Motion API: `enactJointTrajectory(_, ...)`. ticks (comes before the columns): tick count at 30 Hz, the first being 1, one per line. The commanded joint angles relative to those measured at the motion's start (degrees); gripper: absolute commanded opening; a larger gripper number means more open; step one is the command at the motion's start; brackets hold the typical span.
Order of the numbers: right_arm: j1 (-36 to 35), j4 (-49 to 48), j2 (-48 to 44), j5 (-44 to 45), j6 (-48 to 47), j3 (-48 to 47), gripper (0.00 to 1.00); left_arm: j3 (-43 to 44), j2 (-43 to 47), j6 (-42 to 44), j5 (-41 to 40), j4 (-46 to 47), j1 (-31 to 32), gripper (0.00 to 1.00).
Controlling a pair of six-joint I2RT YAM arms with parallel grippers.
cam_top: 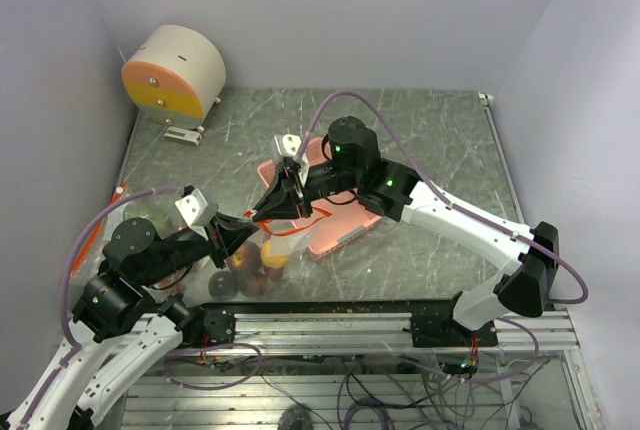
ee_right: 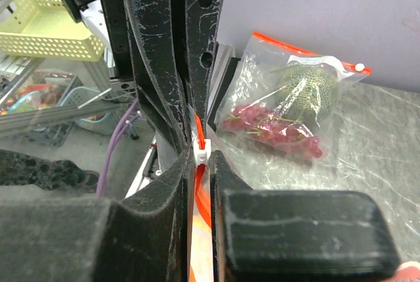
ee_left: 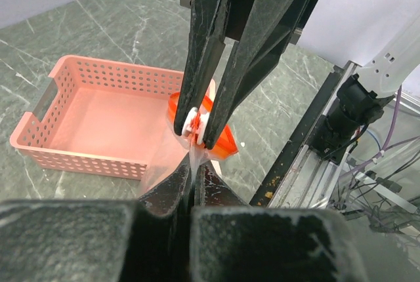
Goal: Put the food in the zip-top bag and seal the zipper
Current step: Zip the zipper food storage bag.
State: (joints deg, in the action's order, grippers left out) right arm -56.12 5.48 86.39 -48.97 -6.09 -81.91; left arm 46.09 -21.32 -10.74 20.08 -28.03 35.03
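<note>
The bag (cam_top: 283, 242) is hung between the two grippers, with the food (cam_top: 246, 258) sagging in the clear plastic just below the fingers. The left gripper (ee_left: 193, 176) is closed flat on the end of the bag's mouth, evidently so that the zipper (ee_left: 223, 141) is anchored and drawn taut. The right gripper (ee_right: 201, 164) is clamped on the white slider (ee_right: 202, 153), which sits between its fingertips and just beside the left fingertips (which end of the strip this is cannot be told). The basket (ee_left: 98, 124) lies beyond both pairs of fingers, out of the way. Sealing is judged to be the step in hand: the slider would be drawn along the strip while the mouth is braced against the pull.
</note>
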Motion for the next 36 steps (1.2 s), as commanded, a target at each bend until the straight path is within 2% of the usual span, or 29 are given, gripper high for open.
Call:
enactJointTrajectory(1, 2.5, -1.5, -1.4, -1.2, 3.1, 0.0, 0.01, 2.5, 1.1, 0.5, -0.6, 3.4, 0.0, 0.07)
enactJointTrajectory(5, 2.5, -1.8, 0.0, -7.1, 5.9, -4.1, 0.0, 0.8, 0.7, 0.4, -0.5, 5.0, 0.0, 0.07)
enactJointTrajectory(9, 2.5, -1.9, 1.0, -9.7, 7.3, -5.4, 0.0, 1.3, -0.8, 1.9, -0.1, 4.7, 0.0, 0.17)
enactJointTrajectory(14, 2.3, -1.5, 1.5, -13.0, 8.2, -5.6, 0.01, 1.3, -2.9, 3.0, 1.7, 5.8, 0.0, 0.22)
enactJointTrajectory(18, 2.3, -0.1, 1.1, -12.7, 7.3, -4.9, 0.01, 2.7, -5.6, 3.6, 2.3, 6.4, 0.0, 0.31)
enactJointTrajectory(19, 2.3, -0.1, 0.9, -12.4, 7.2, -4.6, 0.01, 3.2, -6.2, 3.9, 2.5, 6.3, 0.0, 0.3)
enactJointTrajectory(24, 2.3, 2.1, 1.2, -10.9, 5.7, -4.8, 0.01, 5.3, -7.9, 5.5, 5.2, 5.4, 0.0, 0.07)
enactJointTrajectory(28, 2.3, 5.1, 1.7, -7.8, 3.6, -5.5, 0.01, 6.8, -8.4, 6.6, 7.2, 3.5, 0.0, 0.07)
enactJointTrajectory(33, 2.7, 10.8, 1.6, 1.3, -0.8, -6.8, 0.01, 7.9, -6.7, 7.0, 8.7, 1.5, 0.0, 0.07)
enactJointTrajectory(36, 2.9, 13.0, 1.7, 3.9, -2.4, -8.1, 0.01, 8.1, -6.0, 6.9, 7.6, 0.1, 0.0, 0.07)
